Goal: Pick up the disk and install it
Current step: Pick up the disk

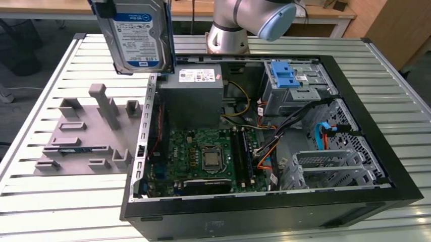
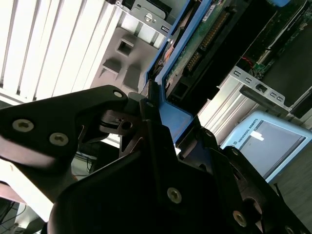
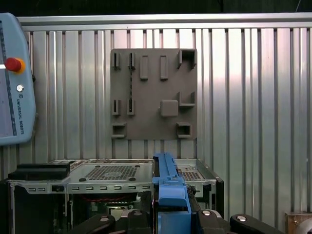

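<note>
Disk [image 1: 138, 35] hangs upright above the computer case [image 1: 269, 217], toward the exterior view's left. Gripper [image 3: 170, 217] jaws pinch its blue frame [image 3: 169, 187]. Likely stiff, dense, shock-sensitive; frame edges look the safest hold.

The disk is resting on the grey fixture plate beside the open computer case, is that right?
No. The exterior view shows the disk held up in the air, clear of the grey fixture plate beside the open computer case. In the first wrist view the gripper has its jaws shut on the blue frame.
</note>
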Motion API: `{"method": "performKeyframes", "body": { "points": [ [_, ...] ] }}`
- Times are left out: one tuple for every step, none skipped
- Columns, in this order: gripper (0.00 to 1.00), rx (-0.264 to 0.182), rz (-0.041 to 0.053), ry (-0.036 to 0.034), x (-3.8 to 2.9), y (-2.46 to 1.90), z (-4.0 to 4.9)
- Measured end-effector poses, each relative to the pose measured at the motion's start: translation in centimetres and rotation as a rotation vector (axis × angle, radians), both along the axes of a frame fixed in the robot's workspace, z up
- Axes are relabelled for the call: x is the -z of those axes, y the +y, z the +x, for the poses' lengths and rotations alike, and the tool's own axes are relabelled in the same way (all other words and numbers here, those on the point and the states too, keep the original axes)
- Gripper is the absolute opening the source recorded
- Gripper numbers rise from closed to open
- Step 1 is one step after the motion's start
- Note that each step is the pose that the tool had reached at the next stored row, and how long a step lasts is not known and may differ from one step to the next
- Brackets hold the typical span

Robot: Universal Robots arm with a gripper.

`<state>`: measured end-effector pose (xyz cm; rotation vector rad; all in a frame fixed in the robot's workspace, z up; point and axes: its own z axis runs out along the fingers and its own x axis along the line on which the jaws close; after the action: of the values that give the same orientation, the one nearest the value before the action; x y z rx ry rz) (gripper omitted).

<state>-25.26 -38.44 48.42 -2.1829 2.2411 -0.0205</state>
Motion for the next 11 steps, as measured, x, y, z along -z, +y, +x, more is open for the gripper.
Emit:
{"method": "performKeyframes", "body": {
  "points": [
    [0.36,0.0,0.0,0.0,0.0,0.0,0.08],
    [0.36,0.0,-0.0001,0.0,0.0,0.0,0.17],
    [0.36,0.0,0.0,0.0,0.0,0.0,0.25],
    [0.36,0.0,0.0,0.0,0.0,0.0,0.33],
    [0.36,0.0,0.0,0.0,0.0,0.0,0.41],
    [0.36,0.0,0.0,0.0,0.0,0.0,0.5],
    [0.36,0.0,-0.0001,0.0001,0.0,0.0,0.58],
    [0.36,0.0,-0.0001,0.0,0.0,0.0,0.67],
    [0.36,0.0,0.0,0.0,0.0,0.0,0.74],
    [0.36,0.0,0.0,0.0,0.0,0.0,0.82],
    [0.36,0.0,0.0,0.0,0.0,0.0,0.9]
  ]
}}
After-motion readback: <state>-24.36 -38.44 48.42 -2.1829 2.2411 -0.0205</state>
